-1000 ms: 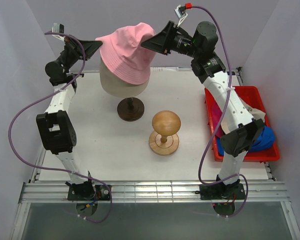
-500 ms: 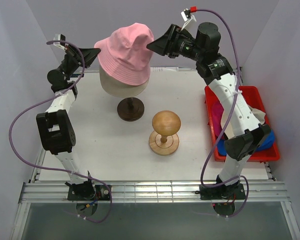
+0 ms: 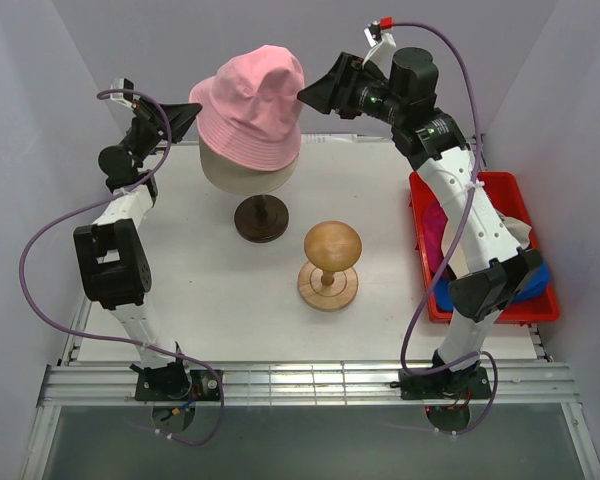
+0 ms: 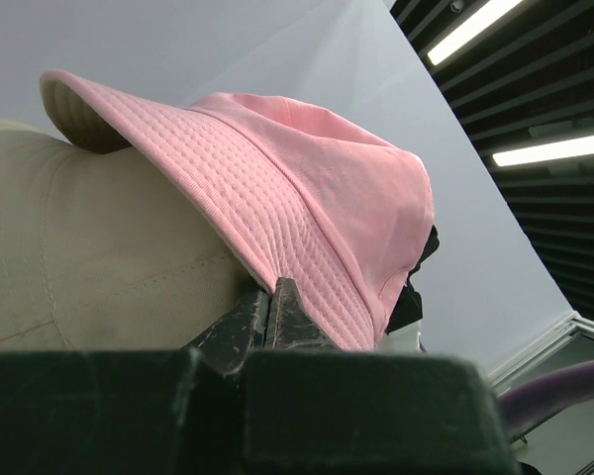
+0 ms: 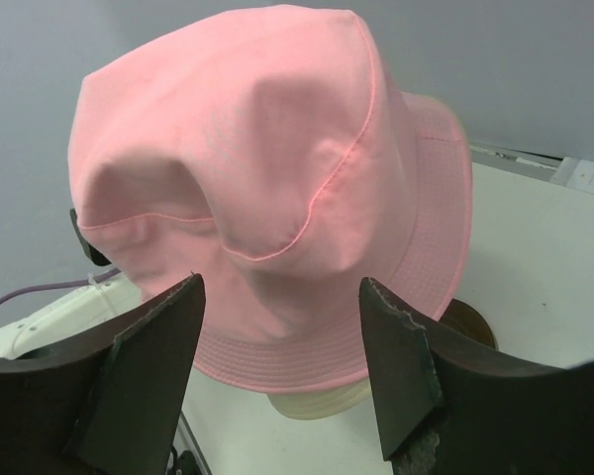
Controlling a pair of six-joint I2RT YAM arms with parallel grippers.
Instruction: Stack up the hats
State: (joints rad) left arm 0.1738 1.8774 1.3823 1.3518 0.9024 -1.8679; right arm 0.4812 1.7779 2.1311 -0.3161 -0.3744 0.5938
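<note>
A white bench (image 3: 380,180) sits between pale walls, and near its far edge, left of centre, the pink bucket hat (image 3: 250,95) has settled lower over the beige bucket hat (image 3: 235,175). The right gripper (image 3: 305,95) has let go and drawn back with its jaws wide open, while the left gripper (image 3: 188,112) stays closed on the pink brim. Two hats now look stacked; the magenta cap (image 3: 432,225) and blue cap (image 3: 530,275) wait in the red tray (image 3: 500,185) at the right edge.

White links (image 3: 125,205), black joints (image 3: 110,265), purple cables (image 3: 21,272); the right end effector's (image 5: 282,287) black fingers (image 5: 401,366) look scuffed.
</note>
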